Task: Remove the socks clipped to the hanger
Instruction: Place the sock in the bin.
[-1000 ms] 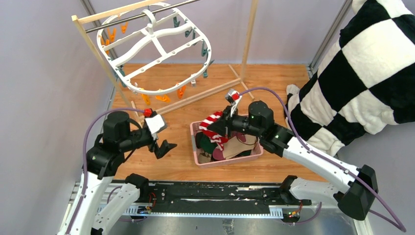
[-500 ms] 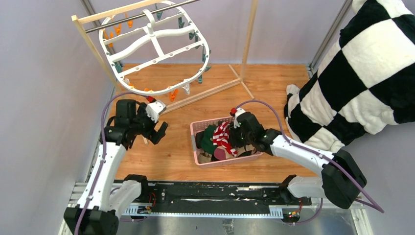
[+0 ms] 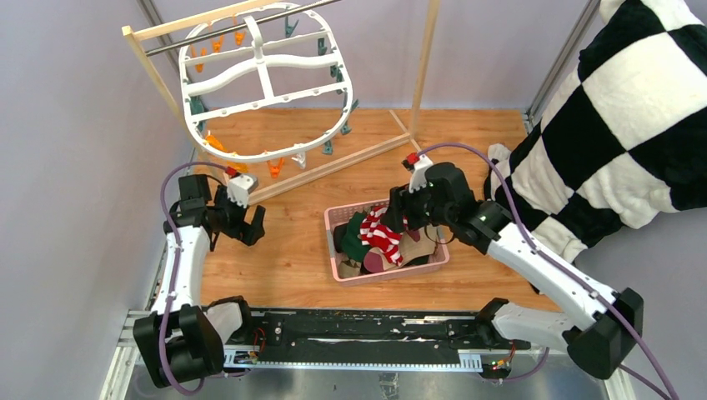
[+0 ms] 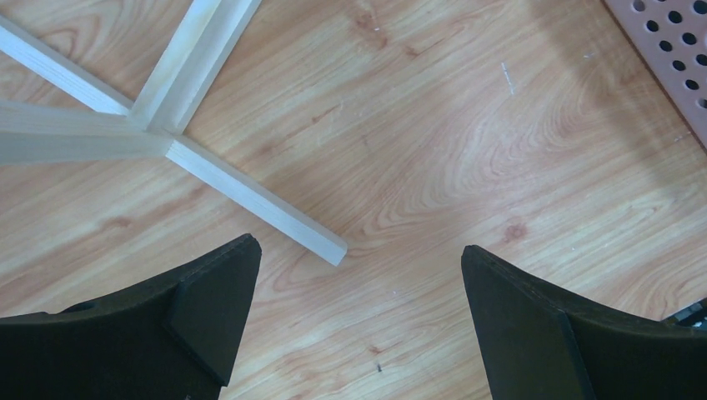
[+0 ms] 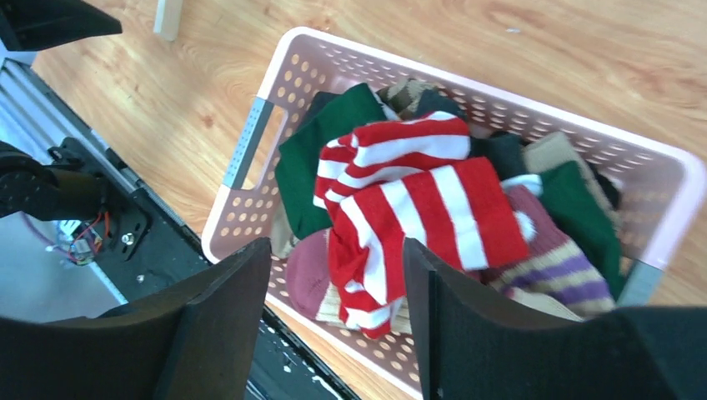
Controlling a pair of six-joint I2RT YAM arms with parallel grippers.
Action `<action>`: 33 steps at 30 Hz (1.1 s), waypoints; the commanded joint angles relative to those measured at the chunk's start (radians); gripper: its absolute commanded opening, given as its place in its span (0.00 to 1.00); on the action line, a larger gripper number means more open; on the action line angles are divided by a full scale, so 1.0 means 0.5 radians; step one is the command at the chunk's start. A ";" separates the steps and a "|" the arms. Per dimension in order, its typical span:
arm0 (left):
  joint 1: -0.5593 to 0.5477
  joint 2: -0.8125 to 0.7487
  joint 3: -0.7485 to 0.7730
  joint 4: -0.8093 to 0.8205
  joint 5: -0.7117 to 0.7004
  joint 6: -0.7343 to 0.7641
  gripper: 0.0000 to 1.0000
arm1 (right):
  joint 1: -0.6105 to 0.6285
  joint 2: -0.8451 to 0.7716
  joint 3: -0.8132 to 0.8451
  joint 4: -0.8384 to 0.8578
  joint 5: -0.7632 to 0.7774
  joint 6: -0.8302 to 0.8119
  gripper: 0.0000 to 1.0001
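The white oval hanger (image 3: 263, 79) hangs from the rack's rod, and its orange and teal clips hold nothing that I can see. The socks lie piled in the pink basket (image 3: 343, 272). A red-and-white striped sock (image 5: 417, 196) is on top, over dark green (image 5: 321, 142), maroon (image 5: 308, 275) and purple-striped ones. My right gripper (image 5: 338, 250) hovers open just above the pile, with nothing in its jaws. My left gripper (image 4: 358, 247) stands wide open over bare wooden floor, left of the basket.
The wooden rack's foot (image 4: 250, 196) lies just ahead of my left fingers. A big black-and-white checkered cloth (image 3: 617, 117) fills the right side. The rack's upright post (image 3: 423, 58) stands behind the basket. Purple walls close in at the left and back.
My right gripper opened and let the striped sock fall onto the pile, then rose slightly. My left arm drew back to the left, and the hanger swung on its rod.
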 commanded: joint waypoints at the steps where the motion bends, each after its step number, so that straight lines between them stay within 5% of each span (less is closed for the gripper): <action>1: 0.097 0.032 -0.044 0.141 0.097 -0.008 1.00 | -0.053 0.220 -0.122 0.226 -0.293 0.112 0.61; 8: 0.204 0.015 -0.140 0.249 0.127 -0.055 1.00 | -0.171 0.588 -0.425 0.636 -0.300 0.149 0.50; 12: 0.208 -0.006 -0.209 0.394 0.115 -0.159 1.00 | -0.164 0.365 -0.403 0.597 -0.191 0.127 0.69; 14: 0.206 0.004 -0.234 0.524 0.128 -0.254 1.00 | -0.167 0.232 -0.286 0.474 -0.118 0.101 0.95; 20: 0.206 0.095 -0.312 1.025 0.186 -0.680 1.00 | -0.233 -0.092 -0.065 0.260 0.336 -0.028 1.00; 25: 0.142 0.225 -0.447 1.621 0.128 -0.970 1.00 | -0.521 -0.248 -0.219 0.272 1.087 -0.164 1.00; 28: -0.012 0.352 -0.483 1.820 0.037 -0.998 1.00 | -0.713 -0.313 -0.529 0.605 1.496 -0.295 1.00; 33: -0.147 0.561 -0.584 2.376 -0.117 -1.136 1.00 | -0.990 -0.331 -0.995 1.323 1.566 -0.576 1.00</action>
